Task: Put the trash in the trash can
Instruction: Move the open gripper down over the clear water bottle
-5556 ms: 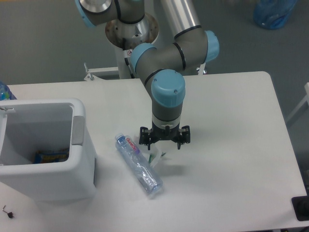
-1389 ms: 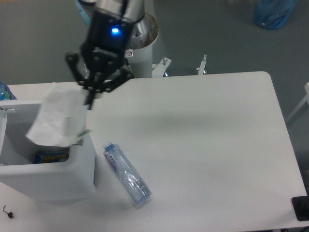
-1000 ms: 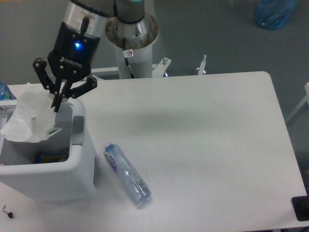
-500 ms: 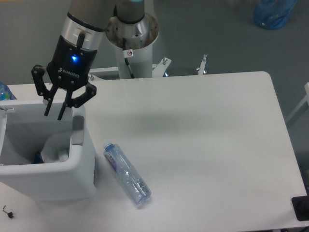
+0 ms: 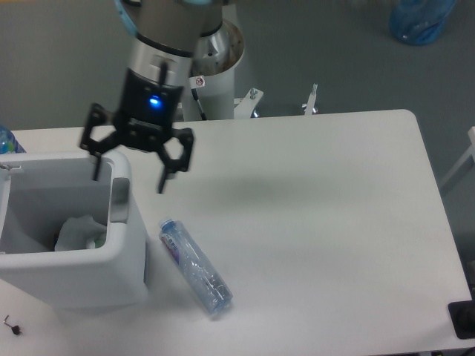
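Note:
The white trash can (image 5: 126,263) stands at the table's left edge. A crumpled white wrapper (image 5: 76,231) lies inside it on the bottom. The crushed clear plastic bottle (image 5: 194,266) with its red-lettered label lies flat on the table just right of the can. My gripper (image 5: 130,171) hangs above the can's right wall and the table beside it, fingers spread wide open with nothing between them. It is above and to the left of the bottle, apart from it.
The robot's base column (image 5: 204,63) rises behind the table's back edge. A blue bag (image 5: 421,21) lies on the floor at the far right. A black object (image 5: 462,319) sits at the table's right front corner. A small dark bit (image 5: 10,324) lies on the table near the can.
The wrapper dropped from my gripper into the trash can. My gripper opened wider and has since swung right, from over the can's inside toward its right wall.

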Robot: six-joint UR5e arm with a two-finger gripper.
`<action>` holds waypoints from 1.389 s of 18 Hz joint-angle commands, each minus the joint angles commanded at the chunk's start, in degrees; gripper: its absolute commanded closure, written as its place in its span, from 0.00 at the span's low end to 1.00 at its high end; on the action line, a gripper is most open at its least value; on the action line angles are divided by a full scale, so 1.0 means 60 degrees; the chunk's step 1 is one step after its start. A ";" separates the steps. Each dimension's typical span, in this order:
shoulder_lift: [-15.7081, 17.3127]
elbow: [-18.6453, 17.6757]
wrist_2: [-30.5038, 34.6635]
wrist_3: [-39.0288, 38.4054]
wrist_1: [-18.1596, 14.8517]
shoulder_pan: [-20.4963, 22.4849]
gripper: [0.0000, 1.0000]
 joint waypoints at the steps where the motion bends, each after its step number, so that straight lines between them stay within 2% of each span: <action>1: -0.0132 0.0029 0.0000 0.0000 0.0000 0.0118 0.00; 5: -0.0906 0.0146 0.0029 -0.0073 0.0015 0.0368 0.00; 10: -0.1743 0.0249 0.0629 -0.0394 0.0015 0.0397 0.00; 18: -0.2899 0.0366 0.1391 -0.0791 0.0044 0.0324 0.00; 21: -0.3384 0.0615 0.1727 -0.0878 0.0102 0.0061 0.00; 25: -0.3882 0.0776 0.2006 -0.1244 0.0555 -0.0145 0.00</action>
